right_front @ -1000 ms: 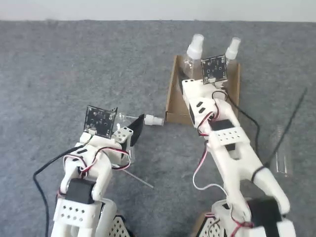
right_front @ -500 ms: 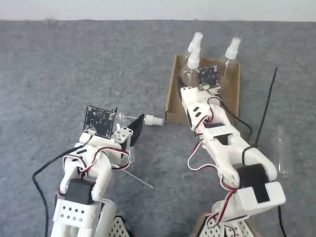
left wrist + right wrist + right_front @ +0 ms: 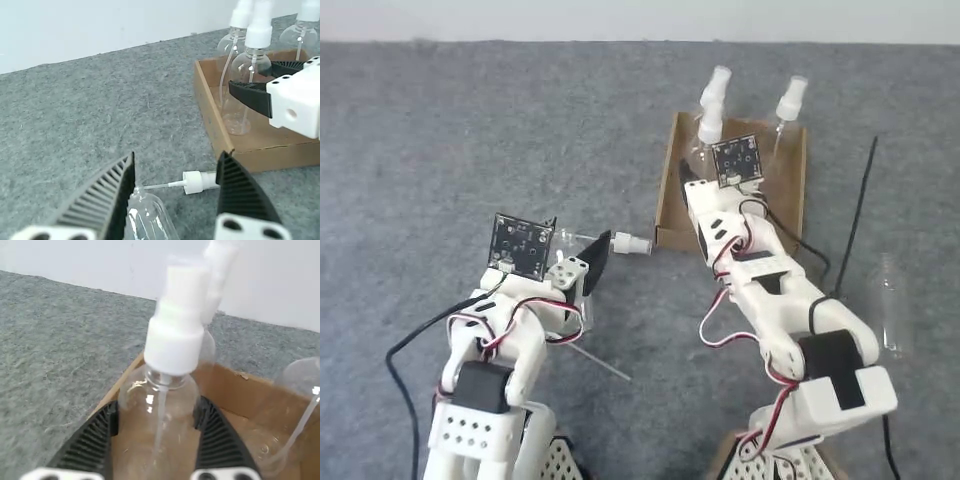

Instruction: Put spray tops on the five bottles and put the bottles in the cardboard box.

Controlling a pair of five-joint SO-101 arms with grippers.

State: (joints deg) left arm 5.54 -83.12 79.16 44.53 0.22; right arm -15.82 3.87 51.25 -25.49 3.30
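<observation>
Nearest me, a thin loose tube [image 3: 602, 363] lies on the grey felt [image 3: 440, 130] by my left arm. Out beside my right arm, an uncapped bottle [image 3: 890, 300] lies on its side, well apart from everything else.

My left claw [image 3: 177, 159] hangs released, jaws spread wide, with a clear bottle [image 3: 147, 215] lying on the felt between them. Just ahead of its neck lies a spray top [image 3: 194, 181] that is not seated, its dip tube reaching back to the bottle's mouth.

Beyond that sits the cardboard box [image 3: 210, 115]. My right claw [image 3: 156, 412] is inside it, opening around an upright spray bottle [image 3: 150, 390] with its top on. Behind this one stand two more capped bottles, one [image 3: 718, 85] close behind and the other [image 3: 792, 98] toward the far corner
</observation>
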